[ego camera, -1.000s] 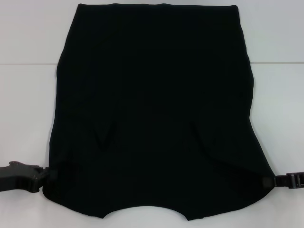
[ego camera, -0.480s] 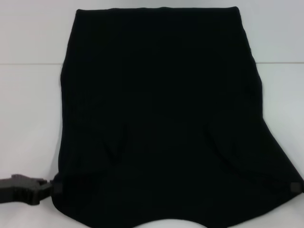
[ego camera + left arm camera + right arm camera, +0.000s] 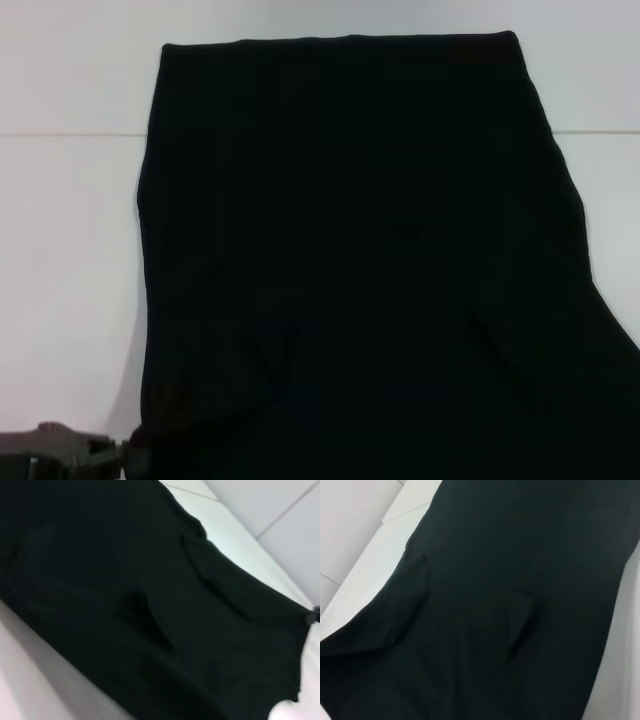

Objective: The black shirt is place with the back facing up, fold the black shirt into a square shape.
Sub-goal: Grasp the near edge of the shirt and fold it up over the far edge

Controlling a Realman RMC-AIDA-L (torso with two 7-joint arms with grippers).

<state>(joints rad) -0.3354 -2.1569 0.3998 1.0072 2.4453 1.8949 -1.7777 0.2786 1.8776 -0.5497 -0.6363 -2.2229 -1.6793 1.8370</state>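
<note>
Large soft plain black cloth T-shirt point(image 3: 350, 260) covers most of the white tabletop point(image 3: 70, 250), its near edge cut off at 6 o'clock. Left gripper point(image 3: 120, 458), at 7 o'clock, appears pinched onto the shirt's near left corner, though the fingertips are hard to make out. Right gripper lies outside the head view. A faint seam point(image 3: 70, 134) crosses the tabletop.

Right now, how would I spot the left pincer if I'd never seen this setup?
Start from the white table with the black shirt spread over most of it. Follow the shirt's left edge to its near corner: the left pincer meets the cloth there, the only hard grey mechanical piece against soft black fabric.
</note>
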